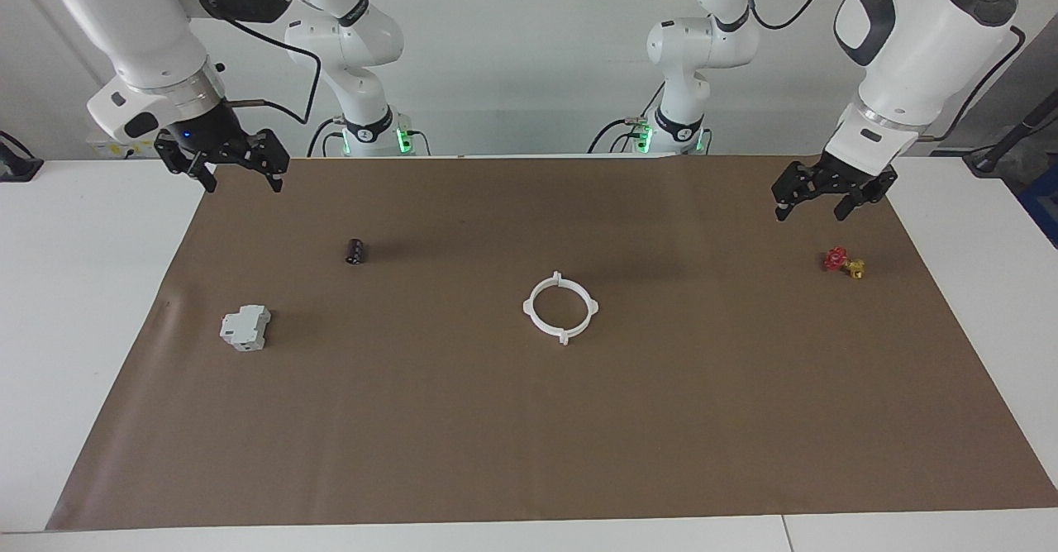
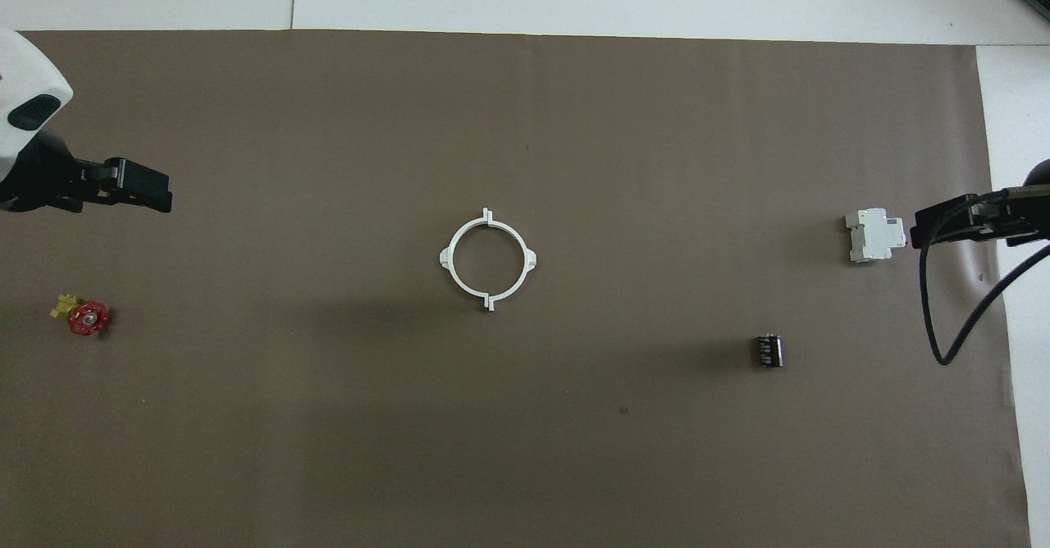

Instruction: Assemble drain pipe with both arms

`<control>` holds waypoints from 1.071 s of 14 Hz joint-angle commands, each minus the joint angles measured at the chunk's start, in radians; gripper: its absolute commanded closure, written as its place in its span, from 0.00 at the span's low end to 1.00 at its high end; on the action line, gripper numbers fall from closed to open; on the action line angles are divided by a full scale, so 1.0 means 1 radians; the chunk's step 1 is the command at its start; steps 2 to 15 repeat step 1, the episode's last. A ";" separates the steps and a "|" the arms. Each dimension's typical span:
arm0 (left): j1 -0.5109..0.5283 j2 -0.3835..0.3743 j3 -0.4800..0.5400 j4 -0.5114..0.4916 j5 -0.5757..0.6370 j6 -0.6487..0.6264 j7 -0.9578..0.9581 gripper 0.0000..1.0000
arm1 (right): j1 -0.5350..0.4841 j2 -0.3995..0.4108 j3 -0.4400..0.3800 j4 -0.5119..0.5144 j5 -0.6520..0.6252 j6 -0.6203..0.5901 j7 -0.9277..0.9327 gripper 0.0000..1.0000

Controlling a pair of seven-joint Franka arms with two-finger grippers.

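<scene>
The drain pipe (image 1: 560, 307) lies flat in the middle of the brown mat as one white ring with small tabs. In the overhead view its two half-circle arcs (image 2: 488, 259) meet end to end. My left gripper (image 1: 810, 209) hangs open and empty over the mat at the left arm's end, close to the red-and-yellow valve; it also shows in the overhead view (image 2: 156, 195). My right gripper (image 1: 244, 182) hangs open and empty over the mat's corner at the right arm's end, and its tips (image 2: 919, 232) show from above beside the grey block. Neither gripper touches the ring.
A red-and-yellow valve piece (image 1: 843, 263) sits at the left arm's end. A light-grey boxy block (image 1: 245, 328) and a small black cylinder (image 1: 355, 250) lie at the right arm's end. The brown mat (image 1: 529, 453) covers most of the white table.
</scene>
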 commanded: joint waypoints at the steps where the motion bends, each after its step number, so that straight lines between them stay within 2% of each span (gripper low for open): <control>1: -0.004 -0.018 0.004 -0.023 -0.009 0.020 -0.006 0.00 | -0.005 -0.001 0.003 0.001 0.017 0.005 0.011 0.00; 15: -0.004 -0.018 0.004 -0.023 -0.009 0.020 -0.006 0.00 | -0.005 -0.001 0.003 0.001 0.017 0.005 0.011 0.00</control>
